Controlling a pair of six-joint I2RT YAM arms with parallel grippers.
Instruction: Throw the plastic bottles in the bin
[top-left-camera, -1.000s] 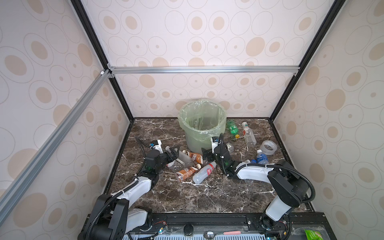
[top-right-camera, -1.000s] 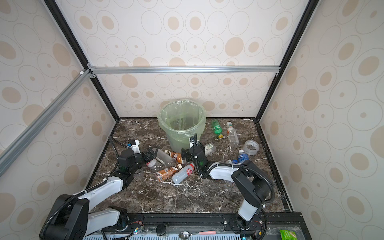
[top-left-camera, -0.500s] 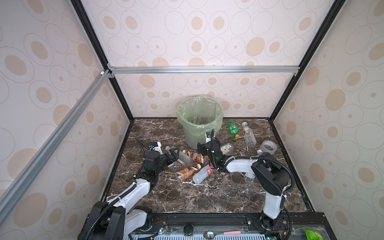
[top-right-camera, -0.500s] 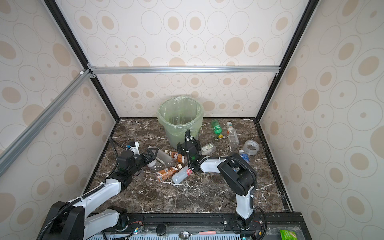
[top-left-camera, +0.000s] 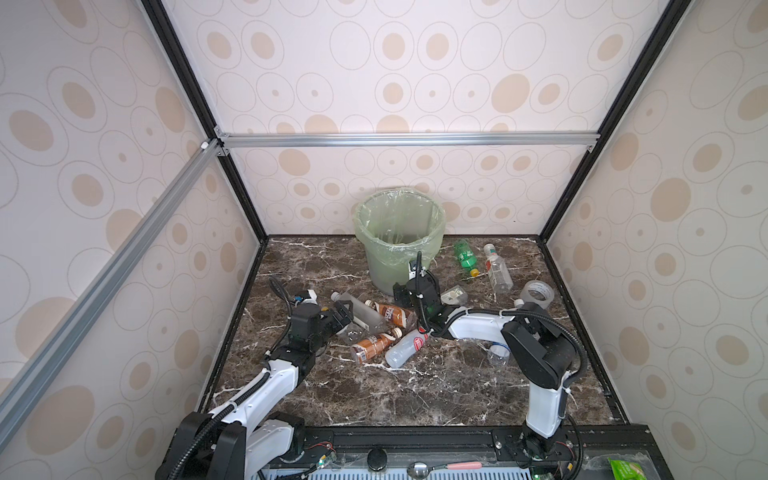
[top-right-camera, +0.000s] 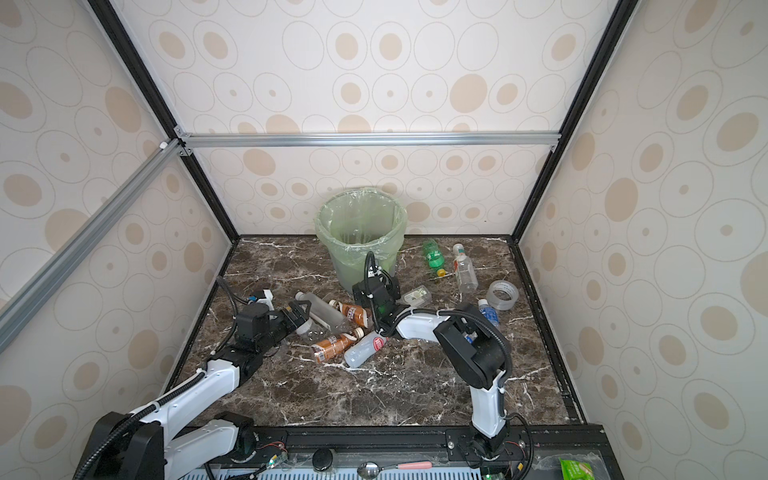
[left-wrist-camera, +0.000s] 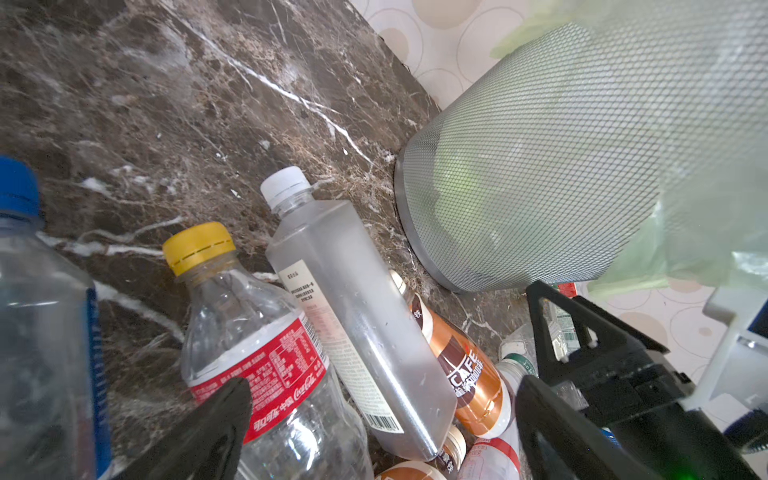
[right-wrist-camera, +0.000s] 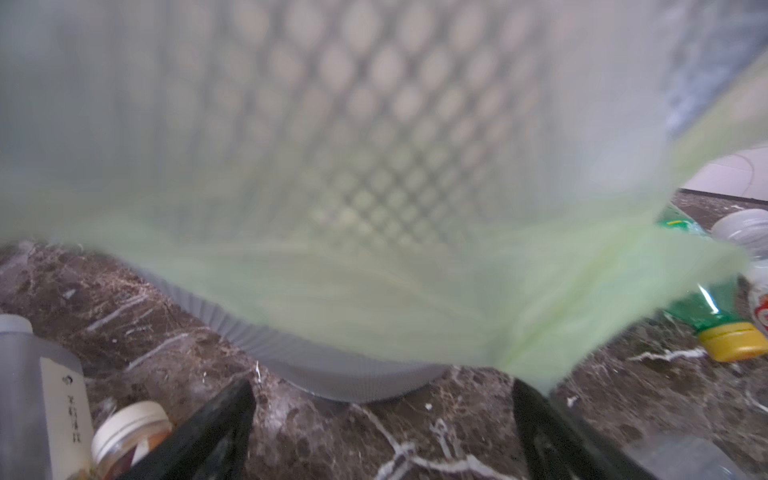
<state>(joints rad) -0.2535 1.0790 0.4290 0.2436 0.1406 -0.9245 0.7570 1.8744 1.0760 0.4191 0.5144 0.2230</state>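
We observe the left gripper (top-left-camera: 343, 316) with jaws apart at the edge of a cluster of plastic bottles (top-left-camera: 376, 328) lying on the tabletop (top-left-camera: 415, 386) in front of the bin (top-left-camera: 374, 257), which stands upright at the back wall. The right gripper (right-wrist-camera: 380, 415), jaws also apart and gripping nothing, faces the bin's base from just beside it. A green bottle (top-left-camera: 465, 257) lies to the right of the bin.

Grey mesh bin (top-left-camera: 384, 278), pale green bag (top-left-camera: 432, 245); brown white-veined marble table (top-left-camera: 374, 390)
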